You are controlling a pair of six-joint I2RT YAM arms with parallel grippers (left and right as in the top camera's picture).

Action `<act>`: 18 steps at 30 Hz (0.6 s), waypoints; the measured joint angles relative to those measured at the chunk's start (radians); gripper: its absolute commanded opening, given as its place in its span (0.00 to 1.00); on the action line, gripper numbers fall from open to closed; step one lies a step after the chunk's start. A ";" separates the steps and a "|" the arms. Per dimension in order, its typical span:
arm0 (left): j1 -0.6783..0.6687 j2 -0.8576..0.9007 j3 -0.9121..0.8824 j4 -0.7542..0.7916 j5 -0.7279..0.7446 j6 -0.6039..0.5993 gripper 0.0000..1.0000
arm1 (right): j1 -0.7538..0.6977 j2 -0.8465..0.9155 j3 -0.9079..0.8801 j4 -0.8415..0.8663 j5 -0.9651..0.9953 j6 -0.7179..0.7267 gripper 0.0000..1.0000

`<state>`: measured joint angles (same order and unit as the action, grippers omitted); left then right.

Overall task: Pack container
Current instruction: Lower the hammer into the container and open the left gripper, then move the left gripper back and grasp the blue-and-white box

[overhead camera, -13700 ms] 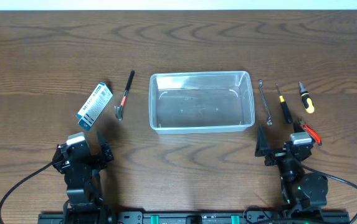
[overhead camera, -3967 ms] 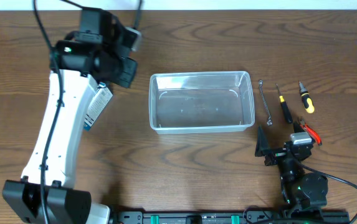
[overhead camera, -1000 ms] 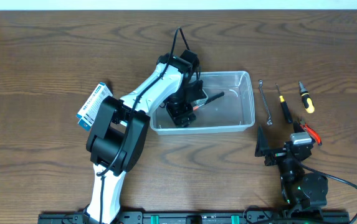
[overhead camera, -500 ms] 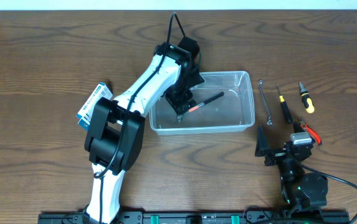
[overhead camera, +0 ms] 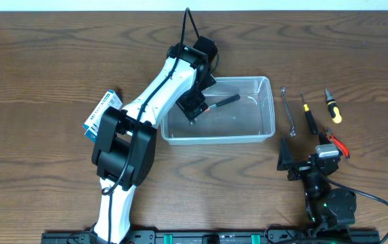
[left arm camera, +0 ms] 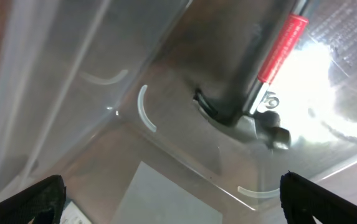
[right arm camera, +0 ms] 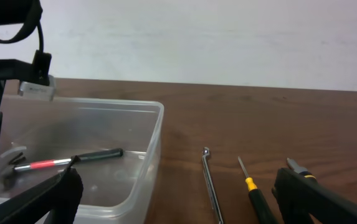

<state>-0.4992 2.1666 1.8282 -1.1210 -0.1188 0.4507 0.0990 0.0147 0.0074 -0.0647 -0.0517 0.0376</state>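
The clear container (overhead camera: 248, 120) stands mid-table. A hammer (overhead camera: 222, 102) with a black and red handle lies loose on its floor. The right wrist view shows the hammer (right arm camera: 72, 160) inside the container (right arm camera: 156, 111) too. My left gripper (overhead camera: 193, 107) hovers open over the container's left part, just above the hammer's head (left arm camera: 262, 121), holding nothing. In the left wrist view the left gripper (left arm camera: 179, 202) shows both tips wide apart. My right gripper (right arm camera: 184, 205) rests open near the table's front right, facing the tools.
A blue-and-white box (overhead camera: 103, 114) lies left of the container. To the right lie a wrench (overhead camera: 288, 110), a black screwdriver (overhead camera: 308, 116), a yellow-and-black screwdriver (overhead camera: 333, 106) and red pliers (overhead camera: 337, 143). The left arm reaches across the table's left half.
The left gripper has lowered and moved in over the container. The hammer has moved from the table into the container. The right arm has not moved.
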 measured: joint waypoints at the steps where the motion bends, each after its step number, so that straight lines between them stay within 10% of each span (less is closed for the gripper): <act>1: 0.000 -0.004 0.000 0.004 -0.002 -0.003 0.98 | 0.000 0.000 0.000 0.000 0.000 0.000 0.99; 18: 0.091 -0.497 0.016 0.083 -0.079 -0.113 0.98 | 0.000 0.000 0.000 0.000 0.000 0.000 0.99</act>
<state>-0.4084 1.6691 1.8442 -1.0382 -0.1978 0.3382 0.0990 0.0147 0.0074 -0.0647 -0.0517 0.0376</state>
